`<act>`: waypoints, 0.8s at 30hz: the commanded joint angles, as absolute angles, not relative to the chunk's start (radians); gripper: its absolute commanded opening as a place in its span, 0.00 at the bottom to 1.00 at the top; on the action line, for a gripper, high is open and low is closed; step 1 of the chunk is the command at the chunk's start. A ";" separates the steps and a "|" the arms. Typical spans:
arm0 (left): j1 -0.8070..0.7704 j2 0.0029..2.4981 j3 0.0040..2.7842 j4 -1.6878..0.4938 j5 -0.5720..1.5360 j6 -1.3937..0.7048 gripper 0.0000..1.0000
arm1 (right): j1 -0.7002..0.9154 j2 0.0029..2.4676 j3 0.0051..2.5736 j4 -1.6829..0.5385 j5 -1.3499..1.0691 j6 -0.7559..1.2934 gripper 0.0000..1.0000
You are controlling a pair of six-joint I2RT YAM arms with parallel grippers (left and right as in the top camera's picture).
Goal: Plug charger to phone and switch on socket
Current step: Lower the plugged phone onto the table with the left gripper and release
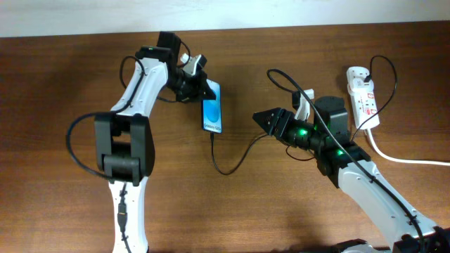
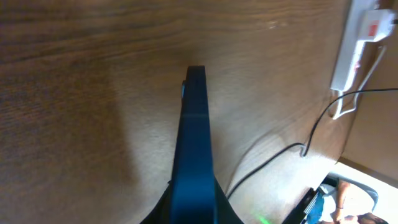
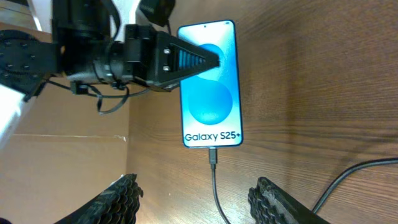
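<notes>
Phone is held above table mid-left with charger plugged into its bottom edge, left end effector clamped on its top end, right end effector fingers apart and empty nearby, socket far right.

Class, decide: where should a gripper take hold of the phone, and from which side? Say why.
Take the phone at its top end, across the slim body, coming from the far side of the table. The charger is plugged into the bottom end, so cable and plug block that approach.
</notes>
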State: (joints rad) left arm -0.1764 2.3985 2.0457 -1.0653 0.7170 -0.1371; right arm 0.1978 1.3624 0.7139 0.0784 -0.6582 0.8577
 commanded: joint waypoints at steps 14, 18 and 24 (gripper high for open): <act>-0.176 2.506 2.042 -1.079 0.672 -0.122 0.00 | 0.196 1.368 0.712 0.055 -0.634 0.841 0.65; -0.175 2.506 2.042 -1.079 0.672 -0.122 0.22 | 0.196 1.368 0.712 0.056 -0.632 0.842 0.69; -0.175 2.506 2.043 -1.079 0.628 -0.121 0.36 | 0.196 1.368 0.712 0.055 -0.631 0.842 0.69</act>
State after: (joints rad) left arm -0.1772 2.4893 2.0392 -1.0767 0.6712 -0.1310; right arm 0.1978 1.3624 0.7139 0.0555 -0.6460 0.8562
